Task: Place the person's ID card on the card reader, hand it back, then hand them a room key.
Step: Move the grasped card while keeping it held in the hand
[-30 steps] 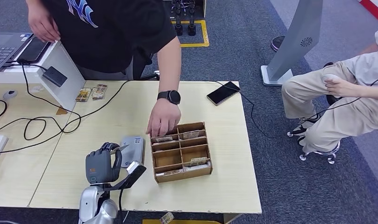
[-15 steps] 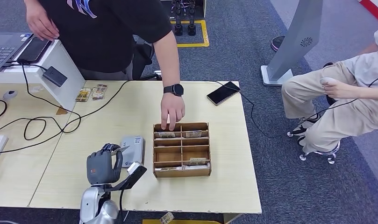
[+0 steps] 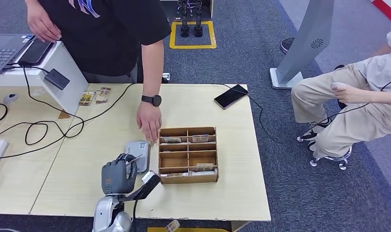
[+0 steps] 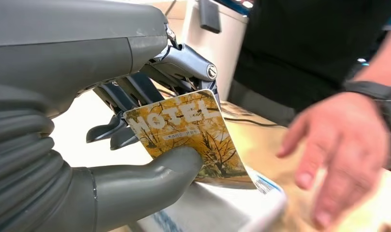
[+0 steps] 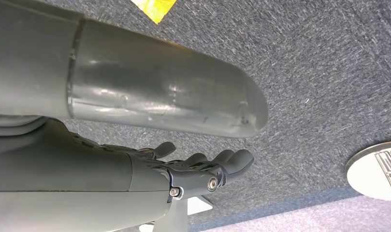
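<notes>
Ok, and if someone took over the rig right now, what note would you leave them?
Left hand: pinches the HOTEL card just above the card reader.
Right hand: hangs over the carpet, holding nothing.
The person's hand rests on the table between the reader and the wooden box of cards.
Done: card picked up. The ID steps cannot be judged from here.
Left: bring the card to the reader.

On our counter [image 3: 232,193] we see a wooden divider box [image 3: 187,154], a grey reader [image 3: 137,155], a phone [image 3: 231,96], black cables [image 3: 43,130] and small packets [image 3: 94,96].
</notes>
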Controlling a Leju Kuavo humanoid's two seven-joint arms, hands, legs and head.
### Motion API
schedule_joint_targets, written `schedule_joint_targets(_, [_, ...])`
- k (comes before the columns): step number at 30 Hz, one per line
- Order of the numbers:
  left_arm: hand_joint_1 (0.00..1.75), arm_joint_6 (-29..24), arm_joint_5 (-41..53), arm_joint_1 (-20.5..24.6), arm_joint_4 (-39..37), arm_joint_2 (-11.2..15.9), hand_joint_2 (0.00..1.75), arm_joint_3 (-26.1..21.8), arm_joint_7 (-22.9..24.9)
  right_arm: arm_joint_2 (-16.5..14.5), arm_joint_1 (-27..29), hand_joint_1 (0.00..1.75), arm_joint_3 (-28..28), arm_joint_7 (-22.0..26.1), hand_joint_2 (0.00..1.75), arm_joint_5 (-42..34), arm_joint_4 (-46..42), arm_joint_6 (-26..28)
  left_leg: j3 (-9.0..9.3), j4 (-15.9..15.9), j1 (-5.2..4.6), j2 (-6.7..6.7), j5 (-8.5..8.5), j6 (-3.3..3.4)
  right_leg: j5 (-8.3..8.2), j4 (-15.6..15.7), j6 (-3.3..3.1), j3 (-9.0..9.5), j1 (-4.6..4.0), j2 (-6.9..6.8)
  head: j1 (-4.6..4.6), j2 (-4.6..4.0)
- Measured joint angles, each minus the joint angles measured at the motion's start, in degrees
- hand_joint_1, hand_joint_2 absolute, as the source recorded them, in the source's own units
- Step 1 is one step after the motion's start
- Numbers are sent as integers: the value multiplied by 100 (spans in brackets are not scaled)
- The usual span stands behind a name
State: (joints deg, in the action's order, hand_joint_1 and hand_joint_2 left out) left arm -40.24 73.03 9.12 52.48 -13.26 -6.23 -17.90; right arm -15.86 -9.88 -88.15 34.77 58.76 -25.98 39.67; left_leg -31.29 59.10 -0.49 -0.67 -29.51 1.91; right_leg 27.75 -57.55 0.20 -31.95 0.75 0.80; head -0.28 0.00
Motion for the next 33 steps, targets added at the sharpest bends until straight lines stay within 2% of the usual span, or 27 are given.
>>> schedule_joint_targets(8, [175,68,-92,60,-404,126,175,431,162,41,-1,0,0,0,0,46,40,0,10,0,1,0,0,0,0,0,0,10,-1,-1,0,0])
schedule_joint_targets(23, [175,120,-379,104,-566,243,175,744,293,48,-1,0,0,23,0,46,58,0,30,-1,0,-1,0,0,0,0,0,34,0,-2,-1,0])
schedule_joint_targets(30, [175,44,-869,98,-565,234,175,771,185,48,-2,0,0,15,0,89,60,0,35,0,1,-1,0,0,0,0,0,38,-1,-2,-1,0])
schedule_joint_targets(33, [175,-4,-1522,63,-488,198,175,770,-160,48,-3,0,0,15,0,114,58,0,36,0,1,-1,0,0,0,0,0,38,-1,-2,-1,0])
